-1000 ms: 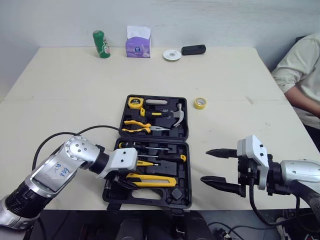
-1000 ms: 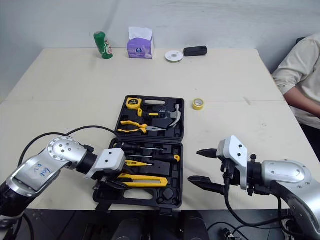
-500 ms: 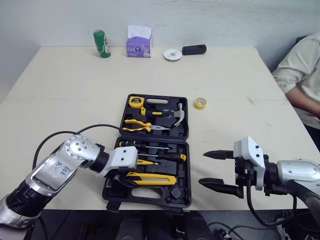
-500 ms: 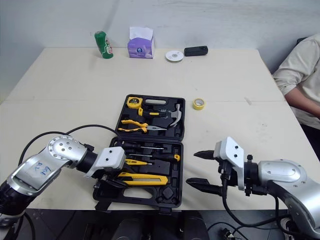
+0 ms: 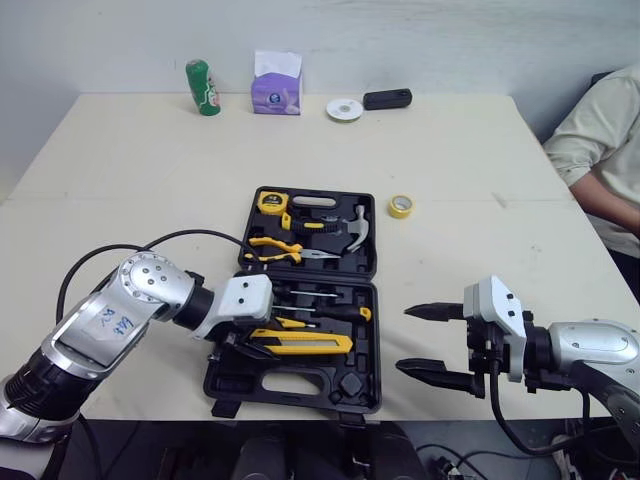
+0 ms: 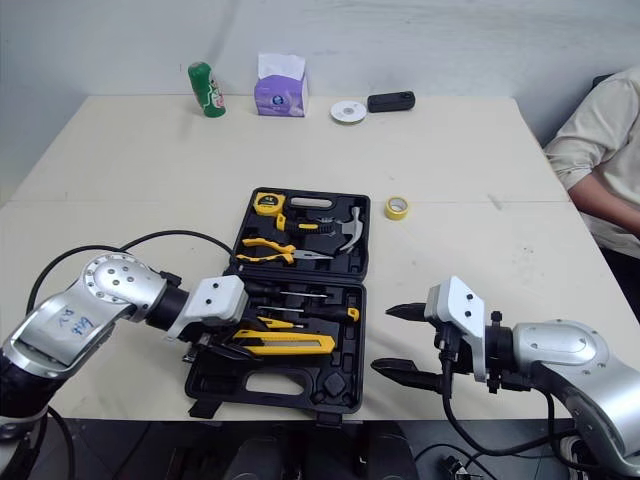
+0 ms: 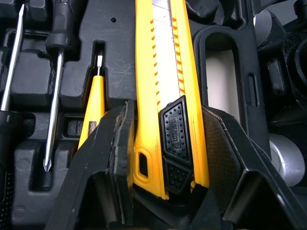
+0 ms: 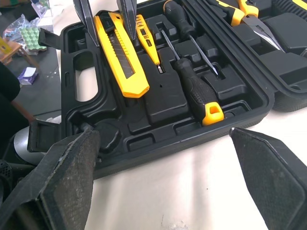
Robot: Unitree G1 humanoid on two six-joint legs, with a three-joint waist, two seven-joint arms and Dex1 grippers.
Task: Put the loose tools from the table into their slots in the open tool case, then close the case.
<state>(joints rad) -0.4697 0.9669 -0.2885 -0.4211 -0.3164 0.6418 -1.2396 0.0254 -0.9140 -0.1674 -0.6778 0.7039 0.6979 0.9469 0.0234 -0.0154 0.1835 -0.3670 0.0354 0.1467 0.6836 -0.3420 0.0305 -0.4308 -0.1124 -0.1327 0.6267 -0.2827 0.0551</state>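
The left gripper's (image 5: 240, 338) fingers (image 7: 110, 139) are closed on the butt end of the yellow utility knife (image 5: 305, 342), one finger on each long edge. Gripping at that end likely leaves the body free to drop into a long recess. The knife hangs over the near half of the open tool case (image 5: 300, 385), just near of the slotted screwdrivers (image 5: 322, 311). Its long axis runs left to right, almost parallel with the case's near edge, with the blade end pointing right. I cannot tell whether it touches the tray.

The right gripper (image 5: 402, 338) hovers just right of the case with its fingers spread wide and empty, probably waiting for its turn. A yellow tape roll (image 5: 400, 206) lies on the table (image 5: 150, 190), just right of the case's far half.
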